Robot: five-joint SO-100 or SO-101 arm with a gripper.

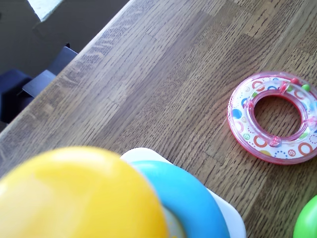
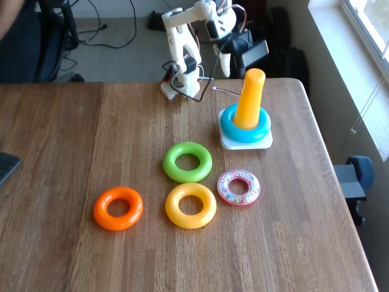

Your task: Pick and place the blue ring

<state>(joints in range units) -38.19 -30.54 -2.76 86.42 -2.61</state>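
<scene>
blue ring [image 2: 245, 129] sits threaded around the yellow peg [image 2: 250, 97], resting on the white base [image 2: 245, 143] in the upper right of the fixed view, near the table's far right corner. in the wrist view the blue ring [image 1: 190, 198] curves along the bottom edge beside the blurred yellow peg [image 1: 79, 196] at lower left. the gripper [image 2: 225, 64] hangs just left of the peg's top, not touching it; whether its claw is apart or together cannot be told. on the wooden table [image 2: 61, 134], the green ring [image 2: 188, 162] lies at centre, the yellow ring [image 2: 191, 205] below it, the orange ring [image 2: 118, 207] at lower left, and the small clear pink ring [image 2: 239, 187] just right of the yellow one. that pink ring [image 1: 275, 117] lies flat at the right of the wrist view
</scene>
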